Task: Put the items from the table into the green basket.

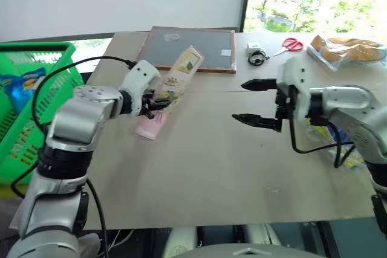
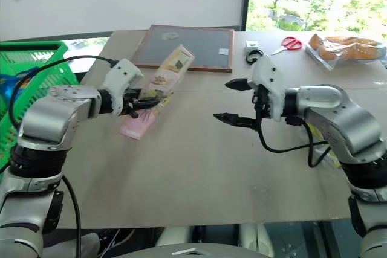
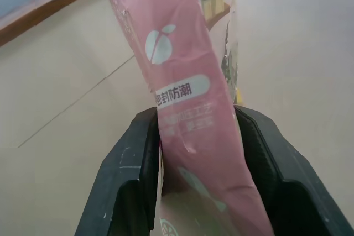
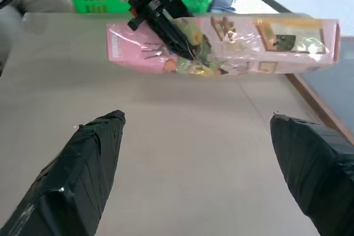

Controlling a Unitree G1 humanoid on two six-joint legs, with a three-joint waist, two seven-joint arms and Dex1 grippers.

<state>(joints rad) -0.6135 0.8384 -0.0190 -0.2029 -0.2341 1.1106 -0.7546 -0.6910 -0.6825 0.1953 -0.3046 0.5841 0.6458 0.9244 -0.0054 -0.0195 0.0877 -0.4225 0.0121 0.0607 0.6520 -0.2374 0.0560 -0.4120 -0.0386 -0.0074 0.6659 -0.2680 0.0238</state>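
Left fingers [image 1: 154, 106] clamped on pink box [image 1: 175, 86], held tilted clear above counter [image 1: 211, 167], probably for carrying left to basket [image 1: 36, 83] at counter's left edge; right fingers [image 1: 259, 102] spread wide, empty, facing box, perhaps for support.

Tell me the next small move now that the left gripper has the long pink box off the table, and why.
Probably swing the left gripper toward the robot's left, to the bright green plastic basket. Its fingers are shut on the long pink box, held tilted above the beige table, and the basket sits just off the table's left edge. The right gripper is open and holds nothing.
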